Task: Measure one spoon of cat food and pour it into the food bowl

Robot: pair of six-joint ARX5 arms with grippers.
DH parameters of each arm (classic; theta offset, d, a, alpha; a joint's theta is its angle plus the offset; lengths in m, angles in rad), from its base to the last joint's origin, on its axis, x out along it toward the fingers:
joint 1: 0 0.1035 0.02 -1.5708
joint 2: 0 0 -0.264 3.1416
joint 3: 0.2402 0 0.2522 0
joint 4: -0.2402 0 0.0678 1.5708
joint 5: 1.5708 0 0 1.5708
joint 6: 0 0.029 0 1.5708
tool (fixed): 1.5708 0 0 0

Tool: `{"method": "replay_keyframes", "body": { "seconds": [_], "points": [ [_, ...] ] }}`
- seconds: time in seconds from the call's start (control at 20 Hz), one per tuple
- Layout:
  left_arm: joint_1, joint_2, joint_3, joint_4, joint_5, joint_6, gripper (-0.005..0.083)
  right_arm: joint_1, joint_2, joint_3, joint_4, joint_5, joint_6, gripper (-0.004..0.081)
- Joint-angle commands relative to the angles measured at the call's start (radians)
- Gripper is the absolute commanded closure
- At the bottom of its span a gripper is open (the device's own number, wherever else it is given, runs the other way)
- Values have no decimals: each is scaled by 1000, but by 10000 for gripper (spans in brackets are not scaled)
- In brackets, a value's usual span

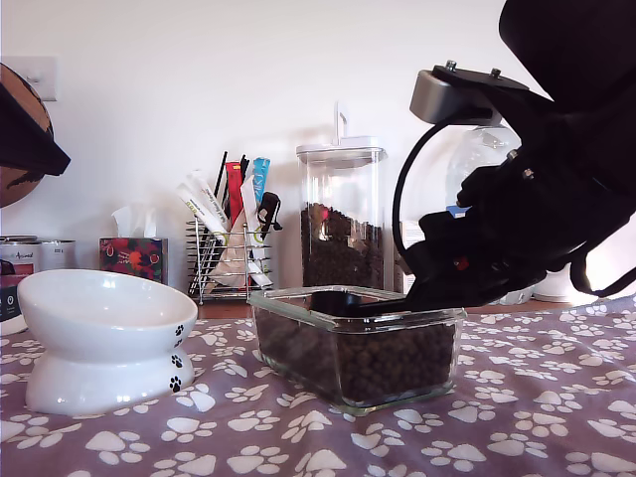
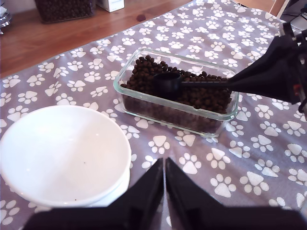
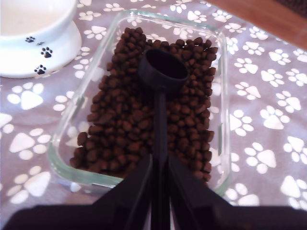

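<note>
- My second gripper [image 3: 159,191] reaches down from the exterior view's right, jaws closed on the spoon [image 3: 162,72] handle
- Spoon cup rests on the cat food [image 3: 124,120] in the glass dish [image 1: 356,343], cup looks empty
- My first gripper [image 2: 164,189] hovers above the cloth, jaws nearly together, holding nothing
- One bowl [image 1: 99,338], at 9 o'clock from the dish in the exterior view, apart
- Count: one spoon, one dish, one bowl, one jar [image 1: 341,214] behind
</note>
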Motion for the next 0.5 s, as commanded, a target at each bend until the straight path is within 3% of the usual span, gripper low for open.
{"method": "replay_keyframes", "body": {
  "seconds": [0.0, 0.25, 0.45],
  "points": [
    [1, 3, -15, 10, -2, 0, 793, 5, 11, -3, 2, 10, -39, 783],
    [1, 3, -15, 10, -2, 0, 794, 6, -13, 60, -16, 11, -192, 783],
    [1, 3, -15, 10, -2, 0, 794, 13, -14, 122, -121, 46, -294, 783]
  ]
}}
